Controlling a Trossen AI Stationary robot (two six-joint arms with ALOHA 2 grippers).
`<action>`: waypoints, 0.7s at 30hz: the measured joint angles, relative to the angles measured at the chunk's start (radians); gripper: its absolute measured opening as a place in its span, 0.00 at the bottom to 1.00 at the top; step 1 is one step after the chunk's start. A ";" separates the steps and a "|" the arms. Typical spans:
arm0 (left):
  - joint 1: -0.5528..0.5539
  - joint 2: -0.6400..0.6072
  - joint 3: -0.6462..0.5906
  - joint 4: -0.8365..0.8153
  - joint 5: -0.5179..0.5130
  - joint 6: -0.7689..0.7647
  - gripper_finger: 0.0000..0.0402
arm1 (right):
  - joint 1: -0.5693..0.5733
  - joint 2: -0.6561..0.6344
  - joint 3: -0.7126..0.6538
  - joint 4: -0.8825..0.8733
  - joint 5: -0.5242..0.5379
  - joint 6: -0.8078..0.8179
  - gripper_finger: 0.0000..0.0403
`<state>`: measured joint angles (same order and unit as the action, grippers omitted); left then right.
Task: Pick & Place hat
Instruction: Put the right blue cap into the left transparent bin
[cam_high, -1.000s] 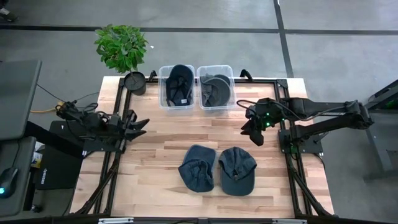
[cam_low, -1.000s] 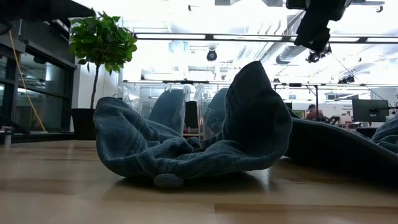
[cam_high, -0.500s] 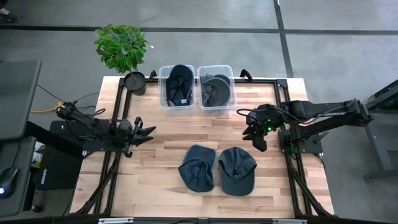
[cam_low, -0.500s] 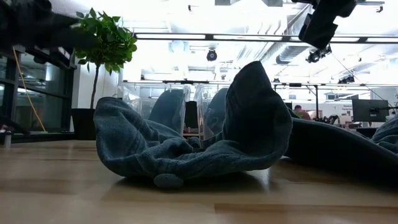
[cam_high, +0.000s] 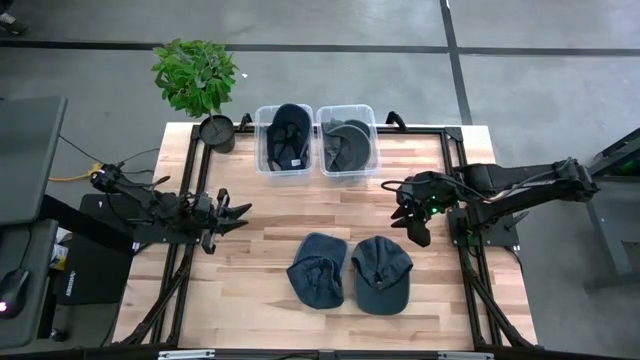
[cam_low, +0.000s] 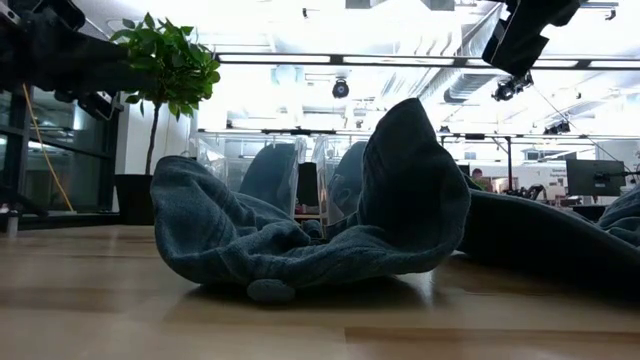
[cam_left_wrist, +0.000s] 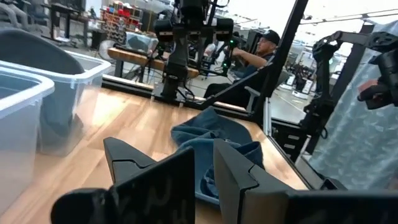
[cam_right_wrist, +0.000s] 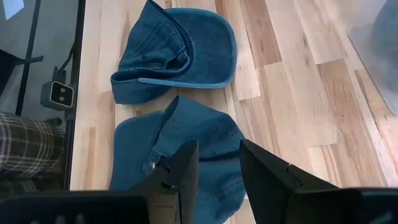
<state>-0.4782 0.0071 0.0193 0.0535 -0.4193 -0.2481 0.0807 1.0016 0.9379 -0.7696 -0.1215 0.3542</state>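
Two blue hats lie side by side on the wooden table near its front edge: a crumpled left one (cam_high: 318, 270) (cam_low: 320, 230) and a right one (cam_high: 382, 273) (cam_right_wrist: 180, 146). My right gripper (cam_high: 418, 228) (cam_right_wrist: 219, 171) hovers open above the table, to the right of the hats and slanting down toward them, with nothing between its fingers. My left gripper (cam_high: 236, 212) (cam_left_wrist: 204, 180) is shut and held level over the table's left edge, pointing toward the hats. Neither gripper touches a hat.
Two clear plastic bins (cam_high: 284, 140) (cam_high: 346, 140) stand at the table's far edge, each with a dark hat inside. A potted plant (cam_high: 197, 78) stands at the far left corner. A black frame rail (cam_high: 450, 170) borders the table. A seated person (cam_left_wrist: 261, 50) shows beyond the table.
My left arm has sunk lower and reached slightly farther over the table's left edge, its gripper still shut. My right gripper has swung a little toward the table's near edge, staying open. The hats have not moved.
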 joint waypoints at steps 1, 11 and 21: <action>0.000 0.000 0.000 0.000 -0.007 0.005 0.00 | 0.000 0.000 0.000 0.000 0.000 -0.003 0.28; 0.001 0.000 -0.002 0.000 -0.012 0.036 0.00 | 0.000 0.000 0.000 0.013 0.079 -0.056 0.28; 0.001 0.000 -0.003 0.000 0.022 0.039 0.00 | 0.000 0.001 -0.044 0.144 0.123 -0.101 0.28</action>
<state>-0.4772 0.0071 0.0160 0.0539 -0.3973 -0.2095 0.0807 1.0023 0.8941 -0.6252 0.0013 0.2527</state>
